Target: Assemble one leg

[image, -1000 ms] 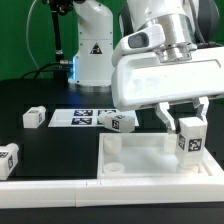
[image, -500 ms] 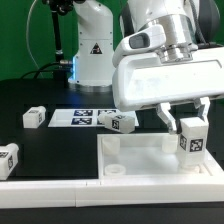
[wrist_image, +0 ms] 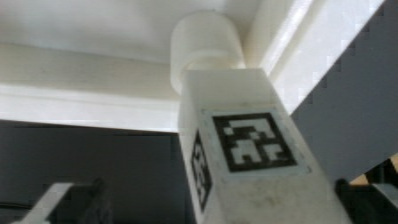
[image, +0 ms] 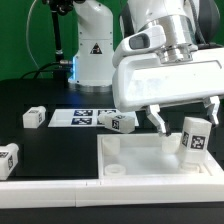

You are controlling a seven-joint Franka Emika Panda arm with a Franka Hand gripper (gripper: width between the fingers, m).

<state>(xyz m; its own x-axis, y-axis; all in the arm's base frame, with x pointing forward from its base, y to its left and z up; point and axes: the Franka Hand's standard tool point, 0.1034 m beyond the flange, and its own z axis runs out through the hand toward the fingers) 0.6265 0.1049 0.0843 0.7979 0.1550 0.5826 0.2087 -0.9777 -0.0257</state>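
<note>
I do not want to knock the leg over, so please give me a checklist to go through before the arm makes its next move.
1. Gripper open: ok.
2. Fingers clear of the leg: ok, gap on both sides.
3. Leg upright: cannot tell, it seems to lean slightly.
4. Leg seated in the tabletop corner: cannot tell, base hidden.
5. Nearest spare leg lies apart from it: ok.

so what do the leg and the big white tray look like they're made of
The leg looks like white plastic, smooth and matte, with straight, crisp edges. Its tag seems to be a flat printed sticker. The tabletop is the same plain white with a dull sheen, so it is likely hard plastic too, though that isn't certain.
</note>
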